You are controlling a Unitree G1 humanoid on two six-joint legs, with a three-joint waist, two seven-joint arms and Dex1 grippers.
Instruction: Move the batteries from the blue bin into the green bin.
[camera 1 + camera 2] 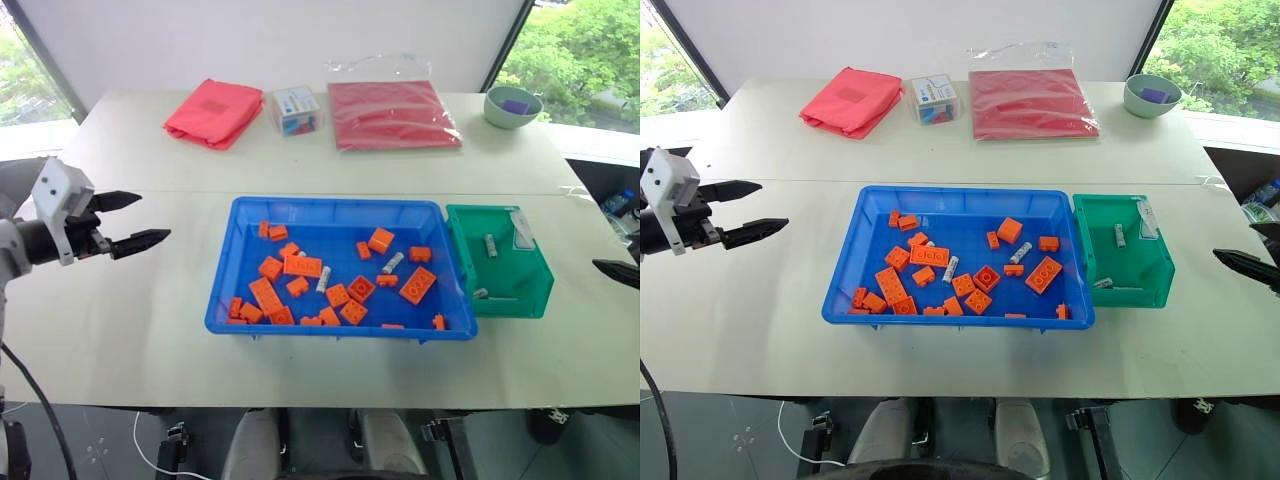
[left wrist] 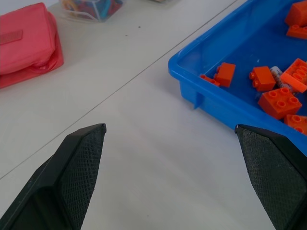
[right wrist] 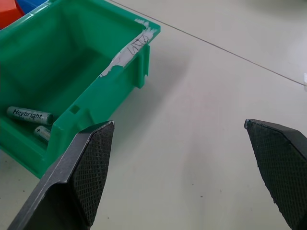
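The blue bin (image 1: 335,203) lies in the middle of the table with many orange bricks (image 1: 302,265) in it. Two silver batteries (image 1: 393,263) (image 1: 323,279) lie among them. Against its right side stands the green bin (image 1: 530,292), with two batteries (image 1: 491,245) (image 3: 29,115) inside. My left gripper (image 1: 154,217) hovers open and empty over the table, left of the blue bin. To the right of the green bin my right gripper (image 1: 1237,242) hangs open and empty, its jaws wide in the right wrist view.
Along the table's far side lie a red folded cloth (image 1: 215,110), a small clear box (image 1: 296,110), a red sheet in a plastic bag (image 1: 390,113) and a pale green bowl (image 1: 512,105). Bare tabletop lies left of the blue bin.
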